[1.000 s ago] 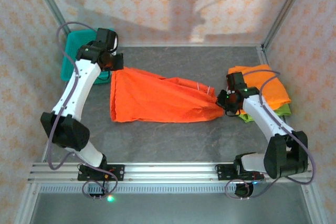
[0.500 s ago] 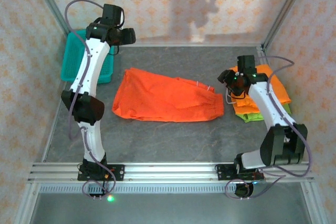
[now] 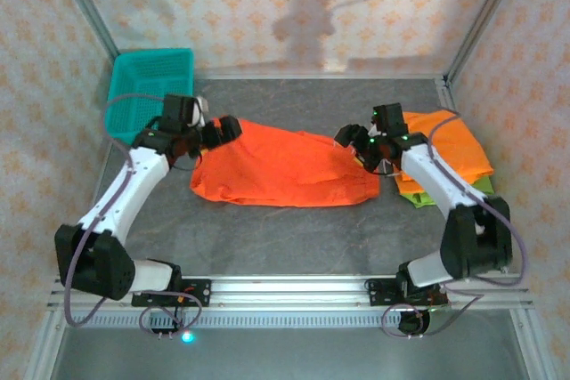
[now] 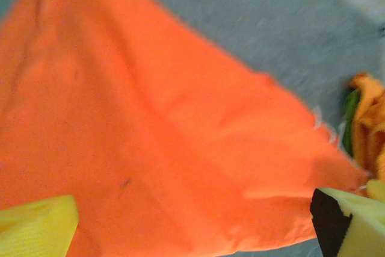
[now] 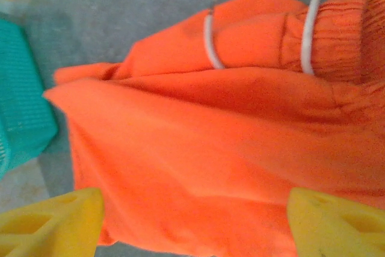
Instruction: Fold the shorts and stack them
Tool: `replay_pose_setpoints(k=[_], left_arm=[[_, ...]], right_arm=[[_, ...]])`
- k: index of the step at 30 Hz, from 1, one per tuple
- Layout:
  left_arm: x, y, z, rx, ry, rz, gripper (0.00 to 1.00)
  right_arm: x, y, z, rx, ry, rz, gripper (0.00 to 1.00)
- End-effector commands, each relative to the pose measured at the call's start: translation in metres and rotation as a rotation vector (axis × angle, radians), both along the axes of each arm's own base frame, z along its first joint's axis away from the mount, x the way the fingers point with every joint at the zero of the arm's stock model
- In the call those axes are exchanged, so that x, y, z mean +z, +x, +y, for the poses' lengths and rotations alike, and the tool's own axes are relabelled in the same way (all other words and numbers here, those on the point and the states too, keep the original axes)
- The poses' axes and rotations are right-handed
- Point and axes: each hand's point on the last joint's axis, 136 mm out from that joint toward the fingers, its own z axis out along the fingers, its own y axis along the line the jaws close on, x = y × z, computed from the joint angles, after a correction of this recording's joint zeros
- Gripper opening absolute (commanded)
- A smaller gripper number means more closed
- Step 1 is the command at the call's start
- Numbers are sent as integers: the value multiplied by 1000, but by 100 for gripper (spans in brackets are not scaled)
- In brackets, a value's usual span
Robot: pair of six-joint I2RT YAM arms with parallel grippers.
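Flanking shorts (image 3: 285,168): teal basket (image 3: 148,84), stack (image 3: 454,144).

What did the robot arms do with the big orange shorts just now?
Both arms let go of the orange shorts, which dropped flat. The arms swung up, then came back down, left fingers and right fingers open over its ends. The folded stack and teal basket stayed put.

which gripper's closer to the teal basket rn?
Left. The left gripper is at the left end of the spread orange shorts, with the teal basket just beyond it, farther left. The right gripper is at the opposite end, near the drawstring.
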Motion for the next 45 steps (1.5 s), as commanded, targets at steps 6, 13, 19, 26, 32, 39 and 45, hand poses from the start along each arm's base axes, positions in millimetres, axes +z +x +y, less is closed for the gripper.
replay_pose_setpoints(k=[6, 13, 19, 26, 32, 39, 45], left_arm=[[-81, -16, 11, 86, 40, 80, 100], [-131, -50, 42, 171, 176, 178, 100], [-156, -75, 61, 231, 225, 235, 100], [-150, -78, 73, 267, 182, 227, 100], [-89, -62, 57, 191, 97, 52, 100], [-33, -58, 38, 121, -6, -121, 100], [-28, -60, 33, 101, -13, -140, 100]], right_arm=[[-33, 38, -6, -10, -49, 69, 79], [-63, 51, -18, -38, -43, 151, 80], [-76, 57, -19, -41, -42, 182, 80], [-27, 60, -13, -17, 6, 63, 81], [47, 29, -51, -50, -202, -193, 99], [12, -17, -88, 0, -398, -70, 100], [-38, -21, -75, 74, -343, 127, 99]])
